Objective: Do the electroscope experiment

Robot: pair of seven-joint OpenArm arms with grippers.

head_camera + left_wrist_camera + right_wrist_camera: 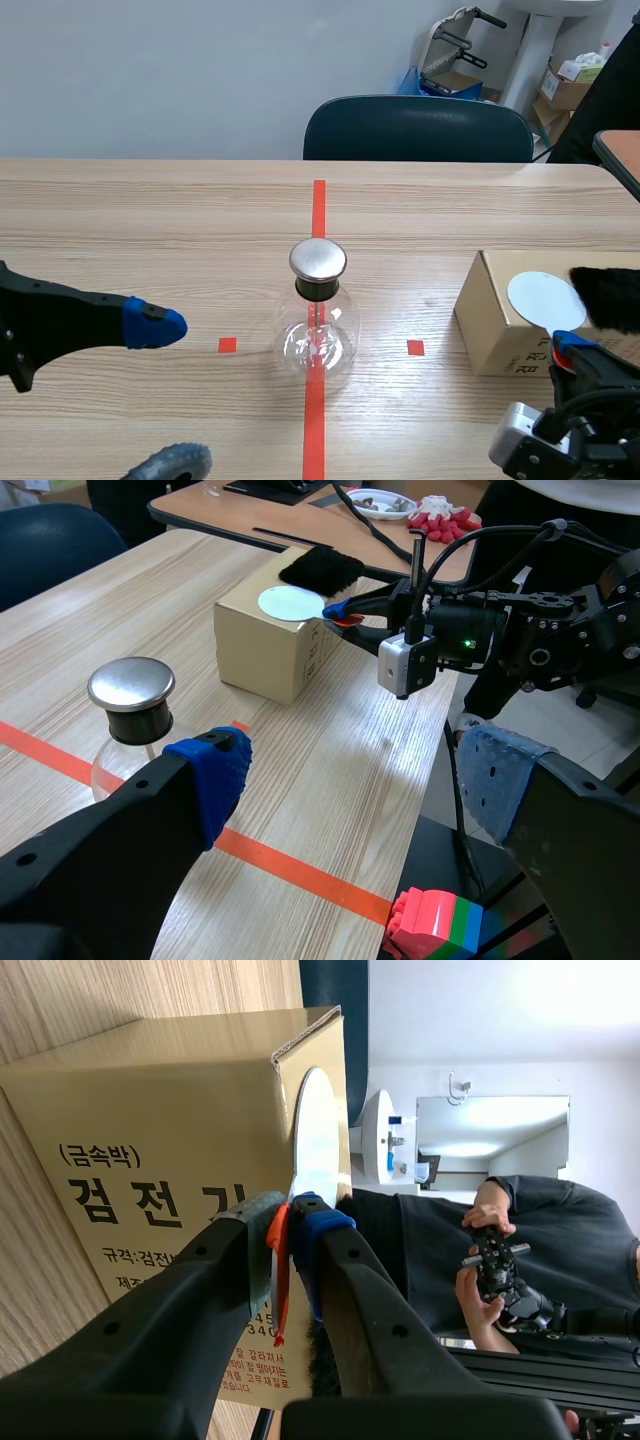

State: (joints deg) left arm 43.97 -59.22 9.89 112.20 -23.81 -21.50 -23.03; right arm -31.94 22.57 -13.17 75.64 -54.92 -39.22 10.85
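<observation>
The metal-capped glass electroscope [318, 320] stands mid-table [150, 220] on the red tape line [318, 205]. Left of it the left gripper [355, 780] hangs partly open, empty. By the table's right edge the right gripper [290, 1240] pinches a thin orange tab [277, 1260] at the white disc [543, 297] on the cardboard box [495, 320].

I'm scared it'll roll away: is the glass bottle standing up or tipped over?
Standing up: the glass bottle sits on its round bottom, silver cap on top.

Flask [318, 315] at table [150, 220] ctr on tape line, box [495, 325] to its R, disc [543, 298] on box top, fur pad [605, 295] R of disc, tab [279, 1260] at disc's near edge btwn R gripper [565, 345] fingers, L gripper [168, 393] left of flask, chair [418, 128] behind table
</observation>
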